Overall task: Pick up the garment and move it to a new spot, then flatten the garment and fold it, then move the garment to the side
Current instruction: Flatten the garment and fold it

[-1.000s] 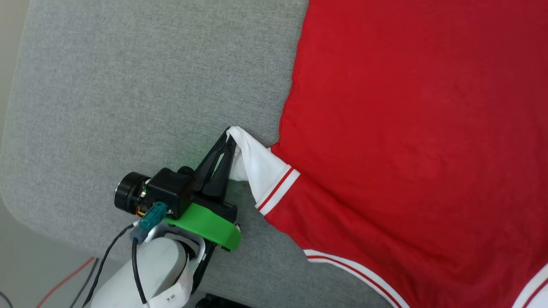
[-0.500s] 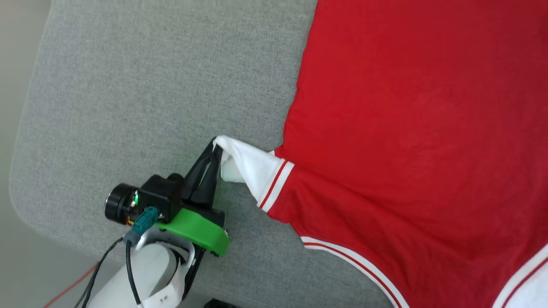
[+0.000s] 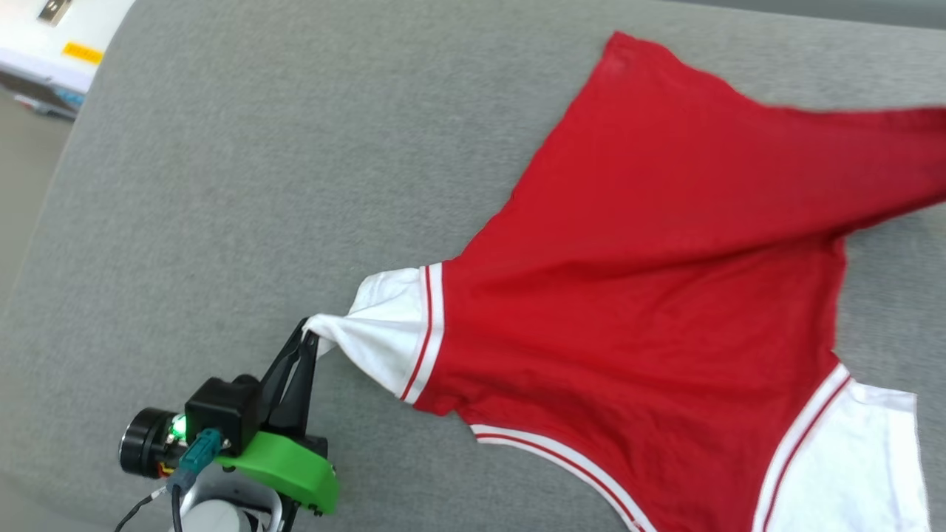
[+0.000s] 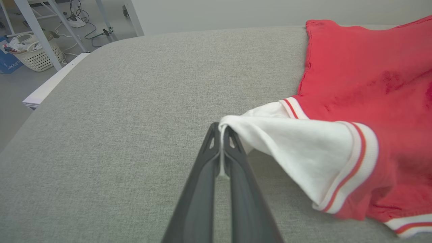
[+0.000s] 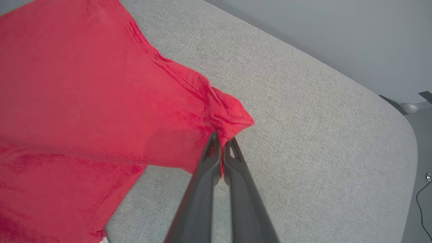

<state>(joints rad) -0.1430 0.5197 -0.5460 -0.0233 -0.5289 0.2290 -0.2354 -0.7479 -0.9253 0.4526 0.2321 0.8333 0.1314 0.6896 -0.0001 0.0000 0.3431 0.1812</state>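
Note:
The garment [image 3: 628, 295] is a red jersey T-shirt with white striped-trim sleeves, spread plain side up across the grey padded table [image 3: 259, 185]. My left gripper [image 3: 309, 336] is shut on the tip of its white sleeve [image 3: 380, 332], pulling it into a taut point; the left wrist view shows the sleeve [image 4: 290, 148] pinched at the left gripper [image 4: 221, 130]. In the right wrist view my right gripper [image 5: 222, 136] is shut on a bunched red hem corner of the garment [image 5: 84, 94], lifted slightly off the table. A second white sleeve [image 3: 850, 465] lies at the lower right.
The table's rounded left edge [image 3: 44, 222] drops to the floor. In the left wrist view a white laundry basket [image 4: 37, 55] and table legs [image 4: 28, 23] stand on the floor beyond the table's far left corner. Bare grey surface lies left of the garment.
The head camera has shifted, showing more of the table and the garment. The left gripper has drawn the white sleeve outward and taut. The red body now stretches off to the right.

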